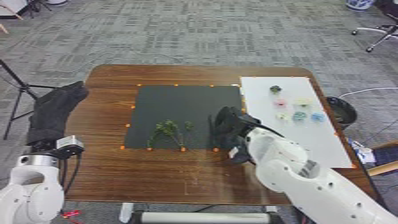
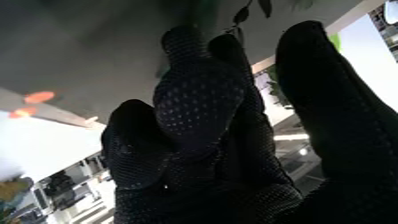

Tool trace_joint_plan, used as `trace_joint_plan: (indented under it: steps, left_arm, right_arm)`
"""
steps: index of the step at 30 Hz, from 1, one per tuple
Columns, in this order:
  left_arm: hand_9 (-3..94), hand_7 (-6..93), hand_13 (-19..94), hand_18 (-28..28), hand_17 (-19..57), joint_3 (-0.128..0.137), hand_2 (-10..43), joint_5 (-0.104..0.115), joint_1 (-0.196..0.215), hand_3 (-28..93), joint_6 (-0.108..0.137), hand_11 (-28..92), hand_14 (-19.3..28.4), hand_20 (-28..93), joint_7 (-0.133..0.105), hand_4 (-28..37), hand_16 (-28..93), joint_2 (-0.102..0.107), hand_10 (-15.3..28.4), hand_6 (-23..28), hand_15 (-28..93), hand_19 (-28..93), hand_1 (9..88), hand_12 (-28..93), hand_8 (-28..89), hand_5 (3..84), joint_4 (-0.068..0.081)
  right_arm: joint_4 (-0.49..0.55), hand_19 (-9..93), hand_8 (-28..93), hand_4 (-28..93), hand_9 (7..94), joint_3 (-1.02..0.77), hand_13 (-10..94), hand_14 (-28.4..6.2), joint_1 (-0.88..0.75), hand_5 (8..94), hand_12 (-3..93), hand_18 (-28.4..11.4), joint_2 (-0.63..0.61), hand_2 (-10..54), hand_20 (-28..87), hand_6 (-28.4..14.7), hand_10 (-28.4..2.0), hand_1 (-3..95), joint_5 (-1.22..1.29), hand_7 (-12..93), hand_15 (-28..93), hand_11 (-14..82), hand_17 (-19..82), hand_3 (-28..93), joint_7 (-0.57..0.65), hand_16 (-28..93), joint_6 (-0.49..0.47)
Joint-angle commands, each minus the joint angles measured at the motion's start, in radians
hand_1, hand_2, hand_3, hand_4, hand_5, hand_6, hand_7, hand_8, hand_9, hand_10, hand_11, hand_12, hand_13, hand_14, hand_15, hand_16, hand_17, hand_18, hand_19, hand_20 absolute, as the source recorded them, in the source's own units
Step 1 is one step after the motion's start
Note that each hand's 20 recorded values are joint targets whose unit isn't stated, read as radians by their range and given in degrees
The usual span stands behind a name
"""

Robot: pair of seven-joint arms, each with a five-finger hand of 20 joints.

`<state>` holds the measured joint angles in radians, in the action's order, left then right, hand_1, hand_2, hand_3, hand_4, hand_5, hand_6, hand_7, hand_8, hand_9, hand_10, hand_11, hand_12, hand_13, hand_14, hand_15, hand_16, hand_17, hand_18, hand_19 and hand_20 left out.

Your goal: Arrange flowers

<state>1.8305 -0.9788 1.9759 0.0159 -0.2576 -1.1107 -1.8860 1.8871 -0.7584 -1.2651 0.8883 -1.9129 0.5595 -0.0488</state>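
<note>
The right hand (image 1: pixel 229 123) is low over the right part of the black mat (image 1: pixel 169 102), near the white sheet (image 1: pixel 324 152). I cannot tell whether it is open or clamped on a stem. In the right wrist view, a thin leafy stem (image 2: pixel 240 16) shows just beside the hand.

To the hand's left, green sprigs (image 1: pixel 166 129) lie on the black mat, with a smaller sprig (image 1: pixel 188 125) between them and the hand. To its right and farther forward, small flower heads lie spread on the white sheet: dark green (image 1: pixel 275 89), pink (image 1: pixel 280 102), pale yellow (image 1: pixel 302 101) and blue (image 1: pixel 317 117).

Well apart to its left, the left hand (image 1: pixel 55 107) is beside the brown table (image 1: pixel 111 100); I cannot tell its state.
</note>
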Motion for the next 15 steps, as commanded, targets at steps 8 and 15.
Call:
trace_joint_plan:
  steps: [8,15]
  left_arm:
    - [48.3,16.6,35,13.8,1.6,-0.002,0.0,-0.008,-0.003,70,-0.01,20,17.2,17,0.001,-24.5,2,-0.004,13.9,-1.9,19,12,27.7,11,-9,54.1,0.0]
    - [48.4,16.6,35,13.8,1.6,0.002,0.0,-0.008,0.0,69,-0.01,20,17.3,17,0.0,-24.3,2,-0.006,14.0,-1.9,19,12,27.9,11,-9,54.1,-0.001]
  right_arm:
    - [0.062,92,-3,-6,71.9,-0.088,90,-3.3,0.007,61.1,24.7,-11.7,-0.019,-9.5,45,-3.2,-16.2,41.5,0.046,24,51,22.2,62,60,0.0,35,-0.042]
    - [0.055,93,-3,-6,72.0,-0.066,90,-3.4,0.002,61.3,24.7,-11.6,-0.019,-9.5,44,-3.3,-16.1,41.6,0.038,24,51,22.1,62,60,-0.008,35,-0.062]
